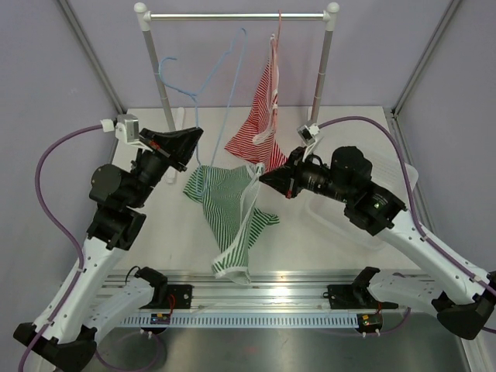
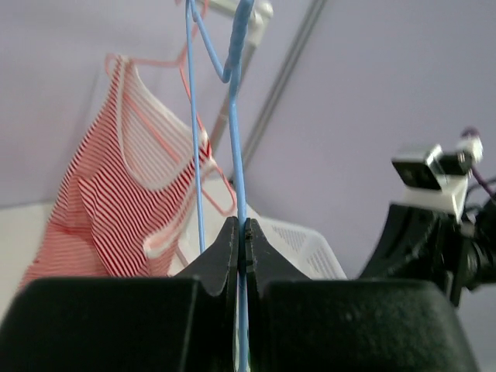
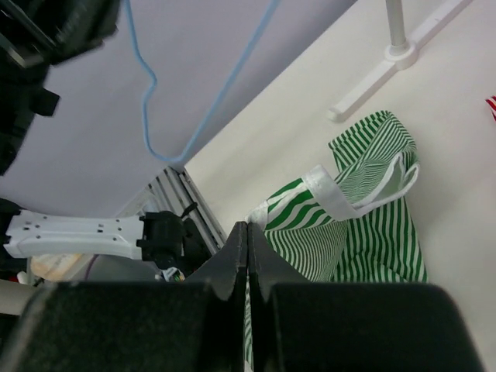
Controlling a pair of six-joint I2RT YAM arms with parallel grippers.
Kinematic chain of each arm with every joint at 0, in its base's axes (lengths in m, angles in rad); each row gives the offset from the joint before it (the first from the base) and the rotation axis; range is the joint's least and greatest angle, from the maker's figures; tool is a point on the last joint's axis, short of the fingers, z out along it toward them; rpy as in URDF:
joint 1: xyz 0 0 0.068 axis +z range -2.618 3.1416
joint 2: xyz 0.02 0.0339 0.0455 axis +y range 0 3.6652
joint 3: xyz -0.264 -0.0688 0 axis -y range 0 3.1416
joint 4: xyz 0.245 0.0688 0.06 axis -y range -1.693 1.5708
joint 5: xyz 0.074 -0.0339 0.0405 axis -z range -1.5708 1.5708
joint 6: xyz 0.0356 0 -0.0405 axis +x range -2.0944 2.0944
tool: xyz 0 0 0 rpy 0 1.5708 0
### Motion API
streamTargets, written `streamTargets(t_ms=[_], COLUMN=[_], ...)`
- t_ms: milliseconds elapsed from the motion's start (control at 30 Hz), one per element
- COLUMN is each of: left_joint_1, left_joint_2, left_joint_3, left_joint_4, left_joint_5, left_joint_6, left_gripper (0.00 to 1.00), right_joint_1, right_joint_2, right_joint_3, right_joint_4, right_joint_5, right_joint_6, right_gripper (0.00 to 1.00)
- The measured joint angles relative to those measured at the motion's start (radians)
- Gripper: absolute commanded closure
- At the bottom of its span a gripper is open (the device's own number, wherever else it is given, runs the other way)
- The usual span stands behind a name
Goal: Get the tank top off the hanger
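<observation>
My left gripper is shut on the thin wire of the blue hanger, which it holds in the air, off the rail. The green-and-white striped tank top hangs from my right gripper, which is shut on its white-trimmed edge. The rest of the top trails down onto the table. In the right wrist view the hanger shows against the wall, apart from the fabric. In the top view its lower end reaches the top's upper edge; whether they touch I cannot tell.
A red-striped tank top hangs on a pink hanger from the rack's rail. The rack's posts and foot stand at the back. A white basket sits under my right arm.
</observation>
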Motion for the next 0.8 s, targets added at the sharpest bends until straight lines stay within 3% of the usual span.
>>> streamTargets(t_ms=[133, 333, 400, 467, 500, 633, 800], left_joint_1=[-0.002, -0.005, -0.005, -0.006, -0.006, -0.006, -0.006], left_joint_2=[0.034, 0.062, 0.053, 0.050, 0.056, 0.137, 0.328], left_joint_3=[0.058, 0.183, 0.183, 0.183, 0.186, 0.258, 0.471], left_joint_4=[0.040, -0.118, -0.208, -0.303, -0.352, -0.541, -0.722], left_joint_5=[-0.088, -0.169, -0.198, -0.225, -0.238, -0.266, -0.283], left_joint_6=[0.014, 0.031, 0.032, 0.032, 0.031, 0.034, 0.067], left_gripper=[1.00, 1.00, 1.00, 1.00, 1.00, 1.00, 1.00], right_joint_1=[0.019, 0.099, 0.122, 0.131, 0.133, 0.135, 0.134], right_joint_2=[0.018, 0.116, 0.173, 0.221, 0.242, 0.260, 0.160], right_joint_3=[-0.003, -0.113, -0.135, -0.140, -0.140, -0.133, -0.130], right_joint_4=[-0.078, -0.101, -0.101, -0.101, -0.102, -0.135, -0.156], right_joint_5=[0.027, 0.079, 0.093, 0.105, 0.121, 0.211, 0.281], right_joint_6=[-0.052, -0.070, -0.068, -0.062, -0.063, -0.079, -0.087], right_gripper=[1.00, 1.00, 0.72, 0.16, 0.01, 0.01, 0.00])
